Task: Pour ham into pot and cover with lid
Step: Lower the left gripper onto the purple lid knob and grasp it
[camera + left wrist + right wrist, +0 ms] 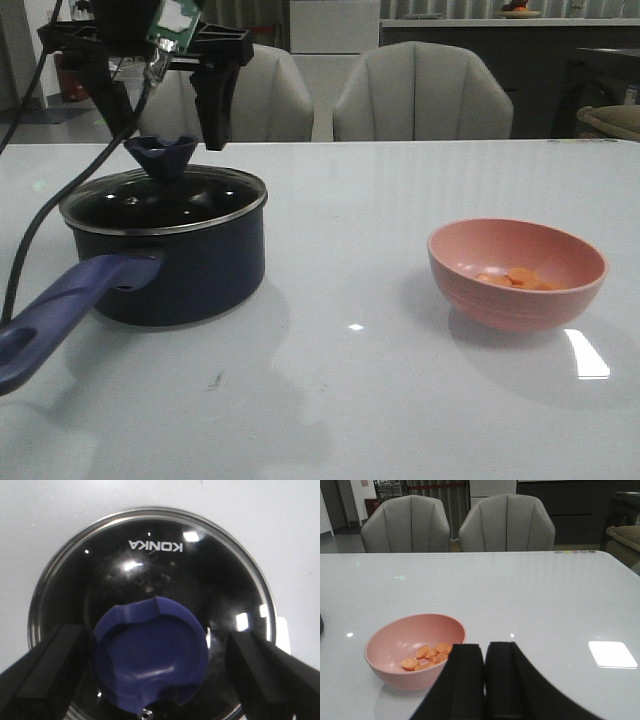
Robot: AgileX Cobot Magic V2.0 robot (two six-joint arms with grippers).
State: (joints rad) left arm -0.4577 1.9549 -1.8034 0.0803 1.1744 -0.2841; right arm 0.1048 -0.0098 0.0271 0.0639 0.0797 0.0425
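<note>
- Sitting on the left part of the white table (400, 400), the dark navy pot (180, 270) points its purplish-blue handle (60, 310) toward the near left edge.
- The lid (165, 205), domed glass with a metal rim and a blue flared knob (160, 155), rests on the pot and covers its whole mouth; white lettering shows on the glass in the left wrist view.
- The left gripper (160, 120) hangs directly above the knob with its jaws spread wide; its black fingers (45, 675) stand on either side of the knob, apart from it.
- The ham (515, 279), small orange-pink pieces, lies in the pink bowl (516, 272) on the right of the table, well apart from the pot.
- The right gripper (485, 652) sits near the bowl, its two fingers pressed together on nothing.
- Bare tabletop lies between pot and bowl; two grey chairs (420, 90) stand beyond the far edge.
</note>
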